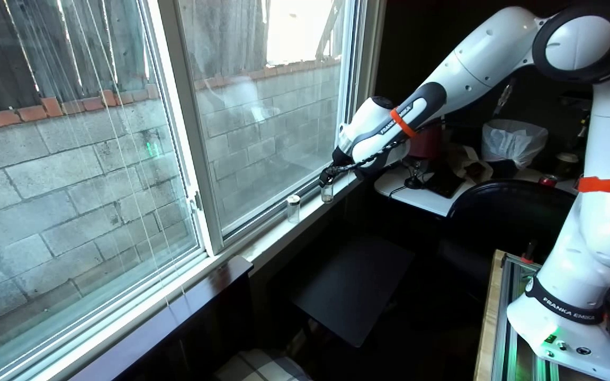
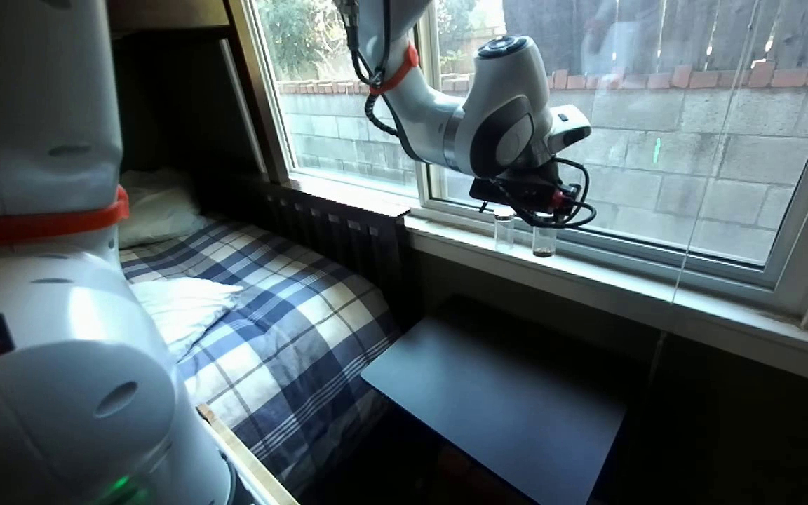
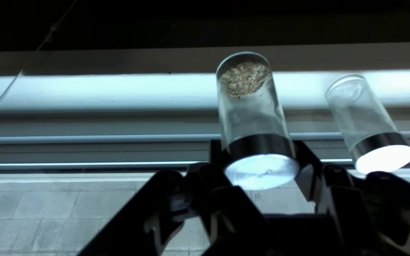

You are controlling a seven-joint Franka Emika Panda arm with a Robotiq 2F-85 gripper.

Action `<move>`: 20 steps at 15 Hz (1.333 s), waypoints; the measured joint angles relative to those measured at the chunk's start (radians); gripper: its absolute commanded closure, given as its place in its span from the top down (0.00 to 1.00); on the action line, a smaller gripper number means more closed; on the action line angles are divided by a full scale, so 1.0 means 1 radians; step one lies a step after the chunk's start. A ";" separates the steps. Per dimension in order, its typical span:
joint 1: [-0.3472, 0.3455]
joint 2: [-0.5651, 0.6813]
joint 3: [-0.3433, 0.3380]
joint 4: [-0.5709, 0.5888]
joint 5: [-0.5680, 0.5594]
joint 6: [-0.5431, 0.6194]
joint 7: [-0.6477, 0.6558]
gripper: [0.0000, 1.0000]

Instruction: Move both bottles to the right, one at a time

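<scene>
Two small clear bottles with round caps are at the windowsill. The bottle with grains in its bottom [image 3: 250, 113] stands between my fingers; it also shows in both exterior views [image 1: 327, 194] [image 2: 543, 244]. My gripper [image 3: 260, 151] is shut on it at the cap, one finger on each side; the gripper shows in both exterior views [image 1: 328, 179] [image 2: 551, 216]. I cannot tell whether this bottle's base touches the sill. The empty-looking bottle [image 3: 365, 110] stands upright on the sill, apart from the gripper, to the right in the wrist view; it also shows in both exterior views [image 1: 293, 210] [image 2: 504, 234].
The narrow white windowsill [image 2: 635, 282] runs along the window close behind the bottles [image 1: 270, 148]. A hanging cord [image 2: 691, 231] crosses in front of the window. A dark low table [image 2: 502, 400], a bed [image 2: 271, 330] and a desk [image 1: 411, 193] stand nearby.
</scene>
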 measured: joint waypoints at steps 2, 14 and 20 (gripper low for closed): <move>-0.017 0.051 0.015 0.052 0.004 0.000 -0.006 0.25; -0.074 0.232 0.064 0.252 -0.001 -0.012 -0.008 0.25; -0.085 0.249 0.071 0.272 -0.009 -0.013 -0.007 0.95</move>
